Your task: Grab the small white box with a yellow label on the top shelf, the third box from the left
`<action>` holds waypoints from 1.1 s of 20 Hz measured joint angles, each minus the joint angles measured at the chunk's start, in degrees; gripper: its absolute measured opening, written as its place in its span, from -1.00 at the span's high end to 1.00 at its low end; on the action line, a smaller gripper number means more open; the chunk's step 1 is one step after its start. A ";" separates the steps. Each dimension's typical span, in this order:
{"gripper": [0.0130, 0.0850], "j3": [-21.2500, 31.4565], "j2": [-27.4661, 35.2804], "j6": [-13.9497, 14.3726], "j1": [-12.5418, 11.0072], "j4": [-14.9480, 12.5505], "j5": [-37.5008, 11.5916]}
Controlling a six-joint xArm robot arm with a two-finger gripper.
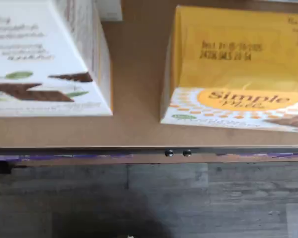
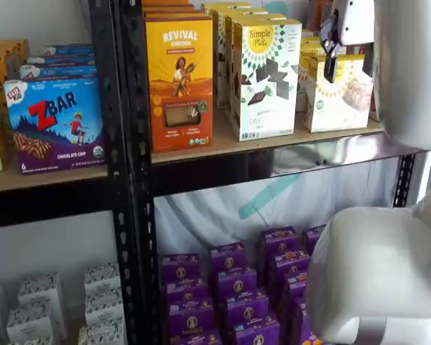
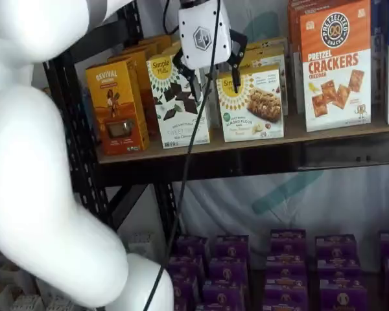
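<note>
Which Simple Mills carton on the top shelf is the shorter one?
The small white box with the yellow top, right of the taller carton with dark brown shapes.

The small white box (image 1: pixel 238 74) runs off the wrist view's edge, its logo lettering soft and the stamped date barely legible. In a shelf view the white arm (image 2: pixel 409 72) is just right of the box. The gripper (image 3: pixel 211 74) hides the box's upper left corner, and the taller white carton (image 1: pixel 44 54) is cropped too.

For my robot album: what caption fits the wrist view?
Looking down at the small white box beside a taller white carton on the top shelf.
</note>
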 joint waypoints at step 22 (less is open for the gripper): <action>-1.00 -4.87 6.25 -1.93 -1.96 0.93 -0.26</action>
